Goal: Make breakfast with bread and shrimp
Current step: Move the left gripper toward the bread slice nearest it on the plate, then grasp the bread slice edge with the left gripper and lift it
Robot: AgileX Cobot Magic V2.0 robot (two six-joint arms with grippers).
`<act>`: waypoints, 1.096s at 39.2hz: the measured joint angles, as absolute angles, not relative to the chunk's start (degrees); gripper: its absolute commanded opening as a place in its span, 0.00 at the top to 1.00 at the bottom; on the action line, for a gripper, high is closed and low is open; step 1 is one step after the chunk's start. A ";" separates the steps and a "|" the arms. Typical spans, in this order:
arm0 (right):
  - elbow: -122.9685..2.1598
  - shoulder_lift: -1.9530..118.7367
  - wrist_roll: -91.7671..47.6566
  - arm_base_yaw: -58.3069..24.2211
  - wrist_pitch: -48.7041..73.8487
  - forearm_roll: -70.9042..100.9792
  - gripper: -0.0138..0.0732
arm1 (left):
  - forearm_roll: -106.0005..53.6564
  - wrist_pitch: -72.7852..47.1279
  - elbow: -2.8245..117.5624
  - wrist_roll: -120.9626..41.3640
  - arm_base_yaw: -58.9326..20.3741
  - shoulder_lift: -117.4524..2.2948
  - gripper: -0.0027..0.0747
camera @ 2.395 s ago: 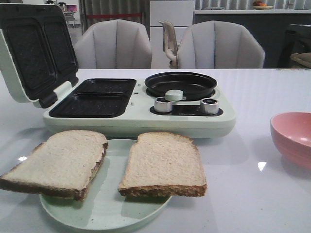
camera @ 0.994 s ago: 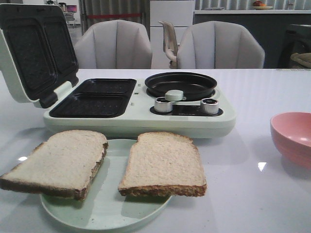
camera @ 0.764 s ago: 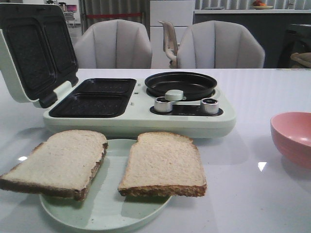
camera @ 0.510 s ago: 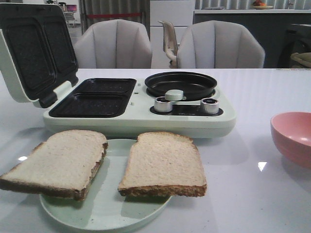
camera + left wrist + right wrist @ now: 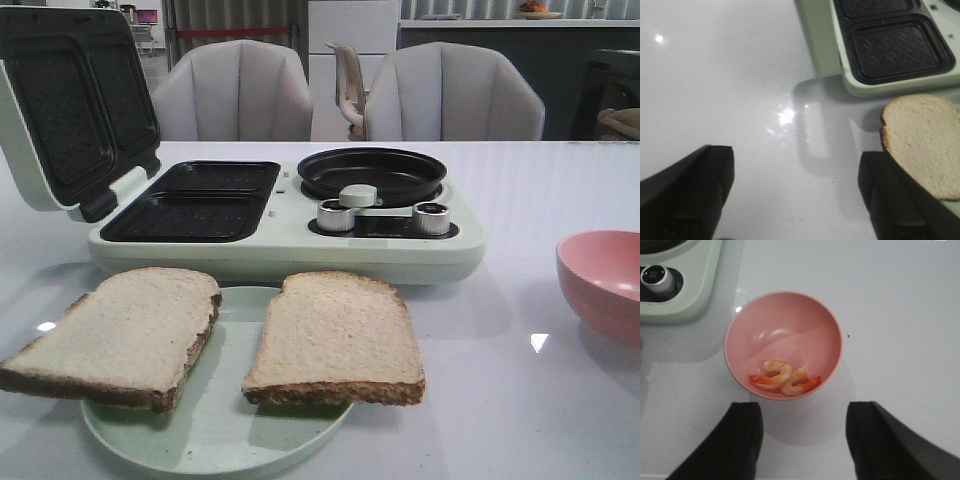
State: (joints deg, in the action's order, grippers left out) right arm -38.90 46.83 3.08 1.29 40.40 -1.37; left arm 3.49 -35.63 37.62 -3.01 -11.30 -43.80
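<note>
- Front view shows two square slices of pale beige bread with brown crusts, the left slice (image 5: 118, 335) and the right slice (image 5: 335, 338), lying side by side on a pale green round plate (image 5: 215, 440) in the lower left of the frame; neither arm appears there.
- Behind the plate, across the middle of the frame, stands a mint-green breakfast maker (image 5: 285, 215) with its lid (image 5: 70, 100) raised at the upper left, two bare black grill plates (image 5: 195, 200) and a round black pan (image 5: 372, 175) beside them.
- Right wrist view has the right gripper (image 5: 802, 440) hanging with its fingers spread and nothing between them, low in the frame, above a pink round bowl (image 5: 785, 320) holding two curled orange-pink shrimp (image 5: 784, 379) at its lower inside wall.
- Left wrist view has the left gripper (image 5: 795, 195) likewise spread and empty over bare white table (image 5: 715, 75), one finger just beside the slice at the frame's right edge.
- Judged from this, no step is yet done: bread and shrimp are untouched.
- A next move would likely call for closing on a slice by its edge and carrying it to a grill plate, or lowering into the bowl for a shrimp, which is small and may slip.
</note>
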 measured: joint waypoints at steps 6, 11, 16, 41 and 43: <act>-38.90 46.83 3.08 1.29 40.40 -1.45 0.26 | 6.55 -35.12 36.55 -7.80 -19.57 -46.27 0.19; -38.90 46.83 3.08 1.29 40.40 -1.45 0.26 | 13.44 -33.07 33.05 -8.61 -27.26 -48.94 0.19; -38.90 46.83 3.08 1.29 40.40 -1.45 0.26 | 20.98 -30.28 28.84 -8.77 -34.57 -52.16 0.19; -38.90 46.83 3.18 1.29 40.40 -1.58 0.26 | 59.59 -21.05 25.88 8.56 -43.52 -75.24 0.32; -38.90 46.83 3.18 1.29 40.40 -1.58 0.26 | 60.21 -20.40 26.61 8.70 -43.52 -76.82 0.32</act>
